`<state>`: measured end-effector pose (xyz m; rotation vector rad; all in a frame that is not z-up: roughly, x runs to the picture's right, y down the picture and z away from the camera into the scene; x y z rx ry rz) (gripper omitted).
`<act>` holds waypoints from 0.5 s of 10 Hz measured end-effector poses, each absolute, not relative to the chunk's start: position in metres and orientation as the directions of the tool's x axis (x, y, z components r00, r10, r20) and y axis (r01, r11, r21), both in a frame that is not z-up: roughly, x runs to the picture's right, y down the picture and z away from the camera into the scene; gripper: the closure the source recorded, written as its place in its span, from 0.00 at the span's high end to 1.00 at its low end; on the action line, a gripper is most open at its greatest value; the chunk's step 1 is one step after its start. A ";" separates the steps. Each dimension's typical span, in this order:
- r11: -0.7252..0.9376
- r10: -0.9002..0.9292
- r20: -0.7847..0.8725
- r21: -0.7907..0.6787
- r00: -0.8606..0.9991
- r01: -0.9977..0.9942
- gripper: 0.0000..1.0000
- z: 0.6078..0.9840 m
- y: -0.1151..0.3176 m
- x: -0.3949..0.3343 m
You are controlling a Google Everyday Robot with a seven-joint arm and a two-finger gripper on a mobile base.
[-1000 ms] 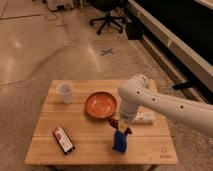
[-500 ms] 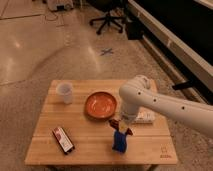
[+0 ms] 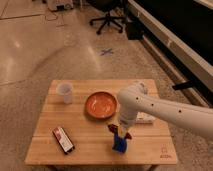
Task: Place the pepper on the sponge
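The dark-blue sponge (image 3: pixel 119 144) stands on the wooden table (image 3: pixel 90 140) near its front edge, right of centre. A small red-orange pepper (image 3: pixel 114 129) with a pale part shows right above the sponge, at the tip of my arm. My gripper (image 3: pixel 120 131) reaches down from the white arm on the right and sits directly over the sponge's top, partly hiding the pepper. I cannot tell whether the pepper rests on the sponge or hangs just above it.
An orange bowl (image 3: pixel 100 104) sits mid-table just behind the gripper. A white cup (image 3: pixel 65 92) stands at the back left. A flat red-and-black packet (image 3: pixel 63 139) lies front left. A long white box (image 3: pixel 145 119) lies behind my arm on the right.
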<state>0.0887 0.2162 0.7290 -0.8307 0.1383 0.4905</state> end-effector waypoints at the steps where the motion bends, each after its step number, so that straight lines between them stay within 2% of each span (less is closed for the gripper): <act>1: 0.566 0.361 -0.304 -0.680 0.882 -0.466 0.14 0.733 0.226 0.088; 3: 0.565 0.359 -0.298 -0.685 0.884 -0.460 0.14 0.740 0.238 0.087; 5: 0.570 0.350 -0.296 -0.685 0.889 -0.453 0.32 0.751 0.247 0.087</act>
